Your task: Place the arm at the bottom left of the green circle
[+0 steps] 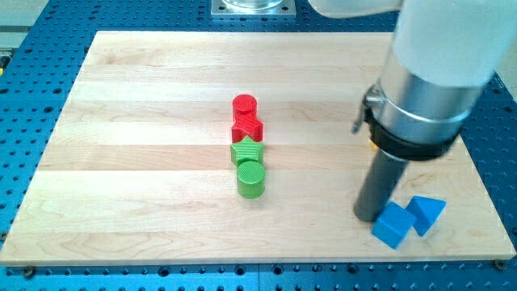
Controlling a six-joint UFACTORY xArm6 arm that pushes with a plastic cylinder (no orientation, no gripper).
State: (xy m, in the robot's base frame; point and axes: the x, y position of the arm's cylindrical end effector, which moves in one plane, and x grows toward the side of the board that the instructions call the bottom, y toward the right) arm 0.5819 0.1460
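My tip [371, 217] rests on the bench [145, 202]; the tool is a bare rod with nothing gripped. The green circle [251, 179] stands upright, axis vertical, well toward the view's left of it, touching the green star [246, 152].

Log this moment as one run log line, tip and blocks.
tip: view's lower right, beside blue cube | green circle: far to view's left, unreached | blue triangle: right of cube | status: pending

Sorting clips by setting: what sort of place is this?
Probably a robotics lab bench: a wooden board lies on a blue perforated table, with small blocks like the green circle and my tip pushing them.
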